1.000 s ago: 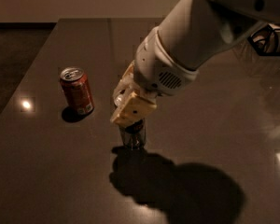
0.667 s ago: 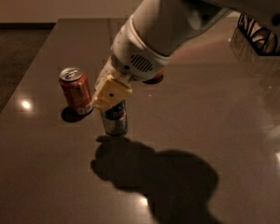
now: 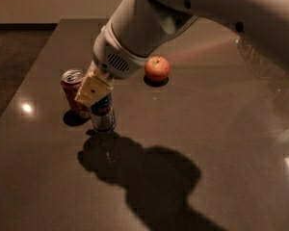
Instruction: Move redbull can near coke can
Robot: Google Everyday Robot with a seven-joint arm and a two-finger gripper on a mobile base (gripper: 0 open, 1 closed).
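Redbull can (image 3: 104, 115) carried left since earlier, now just beside coke can (image 3: 73, 88) on worktop (image 3: 221, 129). Gripper (image 3: 97, 96) clamped on its top. Risk: further leftward drift or a jerky release topples either can.

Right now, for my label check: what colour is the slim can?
The redbull can is blue and silver, camera view; the gripper grips its top.

Dim light; the gripper (image 3: 96, 96) at nine o'clock, clasping the redbull can (image 3: 104, 115), threw a heavy, perhaps blurred shadow (image 3: 149, 177) toward five.
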